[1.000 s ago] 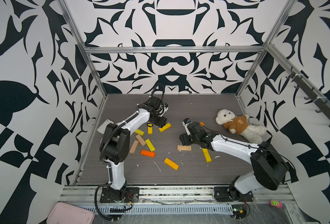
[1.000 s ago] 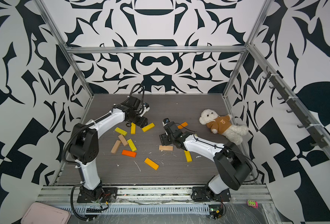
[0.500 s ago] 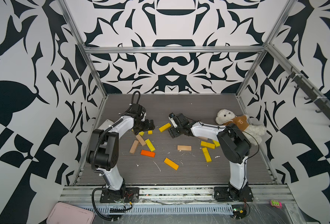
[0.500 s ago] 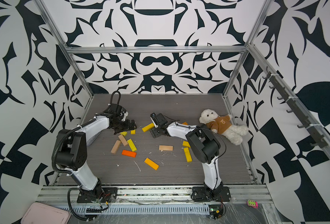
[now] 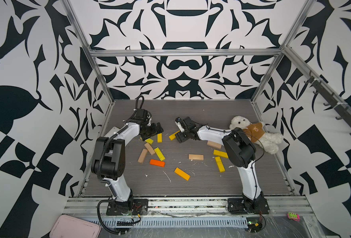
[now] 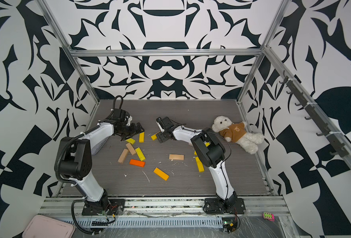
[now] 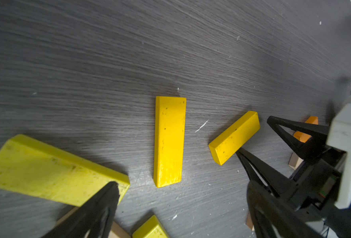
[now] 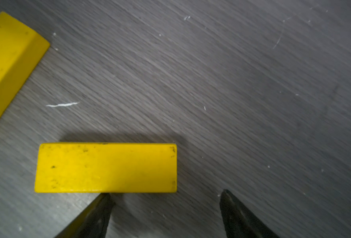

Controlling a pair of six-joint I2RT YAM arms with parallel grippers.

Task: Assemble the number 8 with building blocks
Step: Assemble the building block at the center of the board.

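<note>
Grey wood-grain counter [image 5: 201, 111] strewn with flat building blocks [image 5: 196, 157], mostly mid-counter and nearer the left edge. Left jaws spread wide, empty, over a yellow block [image 7: 169, 140]. Right jaws wide, empty, beside a second yellow block [image 8: 105, 168].

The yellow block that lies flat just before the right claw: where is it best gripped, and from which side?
Grip the yellow block at mid-length, across its long edges, coming from above: it lies flat on the table, no block touching it. The right claw, open, spans along its length, so a quarter turn seems needed.
</note>
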